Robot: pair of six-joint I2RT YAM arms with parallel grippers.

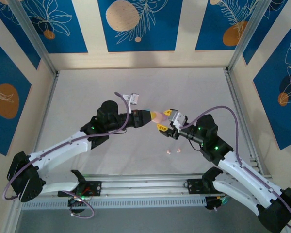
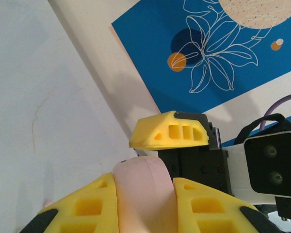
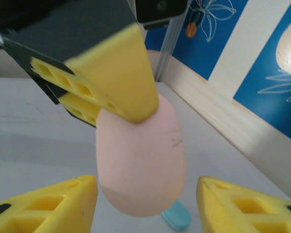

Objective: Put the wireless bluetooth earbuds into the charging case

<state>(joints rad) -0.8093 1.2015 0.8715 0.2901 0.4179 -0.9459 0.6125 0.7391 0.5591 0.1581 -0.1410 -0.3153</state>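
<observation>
A pale pink oval charging case (image 1: 158, 116) hangs closed above the middle of the table, with my left gripper (image 1: 153, 117) shut on it. In the left wrist view the case (image 2: 143, 194) sits squeezed between both yellow fingers (image 2: 87, 208). My right gripper (image 1: 164, 120) faces it, open. Its yellow fingers (image 3: 53, 206) stand either side of the free end of the case (image 3: 140, 165), with gaps on both sides. Two tiny pink earbuds (image 1: 169, 152) lie on the table just in front of the right arm.
A light-blue rounded object (image 3: 177, 216) lies on the table below the case, partly hidden by it. A pale wooden ledge (image 3: 223, 111) and blue patterned walls (image 1: 136, 24) enclose the grey table (image 1: 136, 82). Metal frame posts stand at the back corners.
</observation>
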